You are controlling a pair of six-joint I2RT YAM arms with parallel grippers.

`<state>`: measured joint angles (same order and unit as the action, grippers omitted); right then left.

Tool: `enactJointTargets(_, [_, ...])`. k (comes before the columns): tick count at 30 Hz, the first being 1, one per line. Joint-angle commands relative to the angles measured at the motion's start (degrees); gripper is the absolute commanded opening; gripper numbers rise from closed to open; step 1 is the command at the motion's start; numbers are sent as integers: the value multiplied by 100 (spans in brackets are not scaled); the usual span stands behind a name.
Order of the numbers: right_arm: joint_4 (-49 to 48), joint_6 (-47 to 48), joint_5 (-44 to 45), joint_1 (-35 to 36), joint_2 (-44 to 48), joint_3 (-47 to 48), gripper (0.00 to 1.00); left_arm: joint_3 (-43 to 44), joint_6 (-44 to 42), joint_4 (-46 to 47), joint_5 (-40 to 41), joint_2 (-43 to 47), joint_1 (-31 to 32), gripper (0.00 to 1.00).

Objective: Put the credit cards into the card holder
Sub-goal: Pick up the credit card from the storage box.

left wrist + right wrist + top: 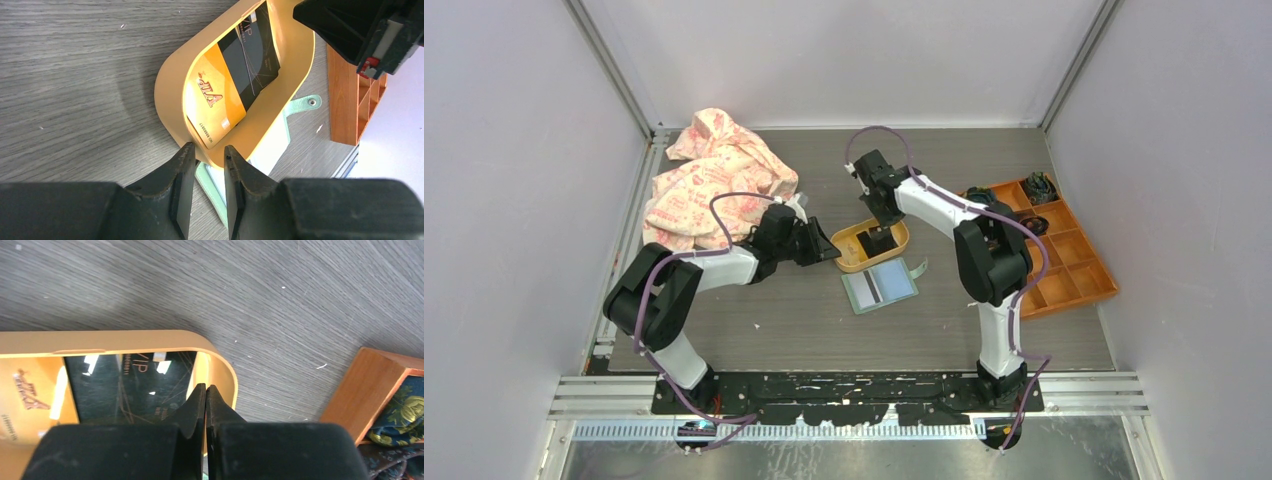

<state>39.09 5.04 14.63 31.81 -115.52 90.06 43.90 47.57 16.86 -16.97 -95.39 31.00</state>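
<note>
Overhead, the sage-green card holder (879, 287) is seen lying open on the wood-grain surface (774, 320) just beside the glossy yellow-orange oval tray (852, 267), with the right end effector (882, 240) lowered into the tray and the left end effector (832, 252) set at its left end. From the left wrist, a thin gold card (215, 100) and a slick black card (250, 55) are shown in the tray, the left fingers (182, 170) being held narrowly apart astride its rim, a pinch unconfirmed. From the right wrist, the right end effector is shown clenched at the black card's edge; whether the card is caught cannot be told, so a slow, level lift is advised.
</note>
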Motion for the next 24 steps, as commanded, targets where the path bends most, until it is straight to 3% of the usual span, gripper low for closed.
enactJointTargets(1, [66, 334, 618, 17, -139, 1, 3, 22, -20, 309, -26, -29, 17, 28])
enactJointTargets(13, [461, 260, 96, 18, -543, 125, 2, 57, -20, 300, -66, -58, 19, 28])
enactJointTargets(24, [492, -349, -2625, -186, -363, 166, 2, 84, 1, 359, -125, -138, 17, 28])
